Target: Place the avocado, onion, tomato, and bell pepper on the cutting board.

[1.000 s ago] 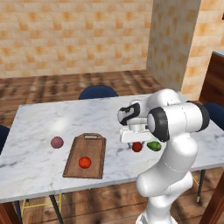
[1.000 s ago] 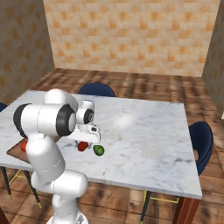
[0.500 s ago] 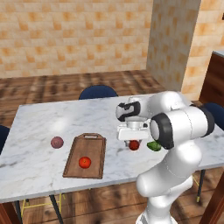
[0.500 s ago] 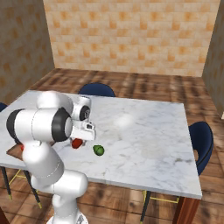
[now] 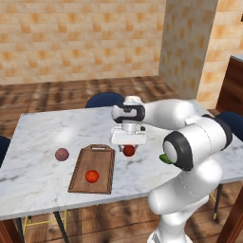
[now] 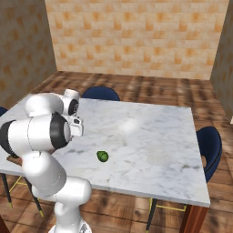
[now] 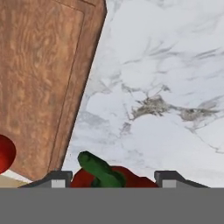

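Beside the cutting board [image 5: 93, 168], just off its long edge toward the middle of the desk [image 5: 42, 135], my tool [image 5: 128, 148] is clamped on a red pepper [image 5: 128, 150]; its green stem [image 7: 100, 171] shows between the fingertips in the hand view. I judge the task roughly a quarter done: one red ball, which I take for the tomato [image 5: 92, 176], already sits on the board. The pepper is gripped near the board's edge, not yet over it. The onion [image 5: 61, 154] lies on the desk near the board's other long side, untouched. The avocado [image 6: 103, 156] rests on the marble toward the near edge, well apart from the board. My desk is white veined marble with blue chairs [image 6: 210, 148] around it, on a wooden floor [image 6: 150, 88] with tan tiled walls [image 5: 80, 38].
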Motion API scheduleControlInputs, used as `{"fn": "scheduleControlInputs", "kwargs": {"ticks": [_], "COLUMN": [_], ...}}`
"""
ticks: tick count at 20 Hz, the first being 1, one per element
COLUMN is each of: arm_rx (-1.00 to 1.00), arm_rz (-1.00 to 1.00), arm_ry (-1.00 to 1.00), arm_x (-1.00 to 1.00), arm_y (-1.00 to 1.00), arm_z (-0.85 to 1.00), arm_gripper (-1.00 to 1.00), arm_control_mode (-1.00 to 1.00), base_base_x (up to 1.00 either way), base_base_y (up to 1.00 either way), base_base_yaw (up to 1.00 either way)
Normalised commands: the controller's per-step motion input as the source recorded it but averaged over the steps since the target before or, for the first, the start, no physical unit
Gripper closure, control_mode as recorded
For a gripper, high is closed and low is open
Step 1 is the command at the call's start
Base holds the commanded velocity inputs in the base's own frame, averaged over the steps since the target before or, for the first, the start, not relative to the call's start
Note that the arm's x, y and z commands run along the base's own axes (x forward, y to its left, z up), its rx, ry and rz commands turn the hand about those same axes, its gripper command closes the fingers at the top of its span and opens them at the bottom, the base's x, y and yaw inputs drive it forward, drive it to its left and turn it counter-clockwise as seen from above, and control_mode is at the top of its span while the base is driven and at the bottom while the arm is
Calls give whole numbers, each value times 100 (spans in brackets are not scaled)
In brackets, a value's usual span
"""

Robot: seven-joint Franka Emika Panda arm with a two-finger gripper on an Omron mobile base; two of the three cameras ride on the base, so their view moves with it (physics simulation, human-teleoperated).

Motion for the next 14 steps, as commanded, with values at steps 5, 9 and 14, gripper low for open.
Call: {"fn": "scheduleControlInputs", "kwargs": {"ticks": [5,9,14], "arm_rx": [1,0,0], "arm_rz": [4,5,2], "arm_ry": [0,-4,-6], "arm_x": [31,33,14], "arm_y": [63,70,69], "arm_z": [5,0,0], "arm_gripper": [100,100,100], "arm_control_mode": [-100,-100,-100], "base_base_x": [0,0,0], "base_base_y": [0,0,0], "base_base_yaw": [0,0,0]}}
